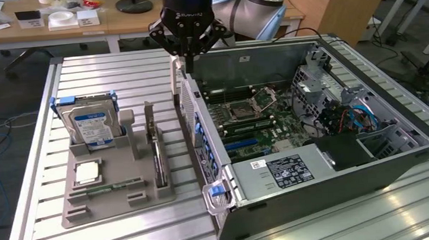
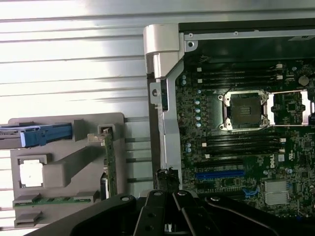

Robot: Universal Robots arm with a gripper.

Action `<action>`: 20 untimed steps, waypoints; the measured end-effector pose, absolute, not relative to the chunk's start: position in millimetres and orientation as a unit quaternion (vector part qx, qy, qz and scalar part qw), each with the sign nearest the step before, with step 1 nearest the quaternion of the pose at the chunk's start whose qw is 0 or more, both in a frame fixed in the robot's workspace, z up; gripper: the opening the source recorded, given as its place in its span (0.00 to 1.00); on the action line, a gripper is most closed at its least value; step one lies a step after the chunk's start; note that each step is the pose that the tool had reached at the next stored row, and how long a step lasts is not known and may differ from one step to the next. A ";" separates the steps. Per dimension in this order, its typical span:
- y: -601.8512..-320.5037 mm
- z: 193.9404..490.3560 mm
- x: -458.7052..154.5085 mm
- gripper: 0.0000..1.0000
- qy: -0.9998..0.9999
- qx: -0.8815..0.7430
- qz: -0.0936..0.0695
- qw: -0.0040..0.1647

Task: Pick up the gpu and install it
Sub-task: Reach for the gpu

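Note:
The gpu (image 1: pixel 156 149) stands on its edge in a slot of the grey holder tray (image 1: pixel 117 205), to the exterior view's left of the open computer case. In the wrist view the gpu (image 2: pixel 110 162) shows edge-on as a thin green strip with a silver bracket at one end. My gripper (image 1: pixel 187 57) hangs over the far end of the case's rear wall, well beyond the gpu and apart from it. Its fingers (image 2: pixel 162 211) point down and meet at the tips, shut on nothing. A blue expansion slot (image 2: pixel 220 174) lies on the motherboard (image 1: pixel 251 118).
The open computer case (image 1: pixel 390 161) fills the exterior view's right half of the slatted table (image 1: pixel 111 70). The tray also holds a silver hard drive (image 1: pixel 91 125), a processor chip (image 1: pixel 86 171) and a green memory stick (image 1: pixel 105 185). A desk with boxes stands behind.

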State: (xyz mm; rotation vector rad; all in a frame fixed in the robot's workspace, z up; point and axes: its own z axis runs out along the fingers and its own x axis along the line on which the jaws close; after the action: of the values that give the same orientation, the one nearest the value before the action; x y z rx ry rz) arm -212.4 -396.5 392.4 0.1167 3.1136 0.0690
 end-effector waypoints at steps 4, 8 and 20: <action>-396.1 392.4 -219.6 0.11 0.999 0.037 0.022 0.012; -395.9 392.3 -225.2 0.11 0.999 0.037 0.022 0.012; -395.8 392.3 -232.7 0.11 0.999 0.037 0.022 0.012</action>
State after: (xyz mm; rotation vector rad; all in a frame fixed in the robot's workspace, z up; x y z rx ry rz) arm -232.7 -395.8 392.3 0.1166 3.1137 0.0688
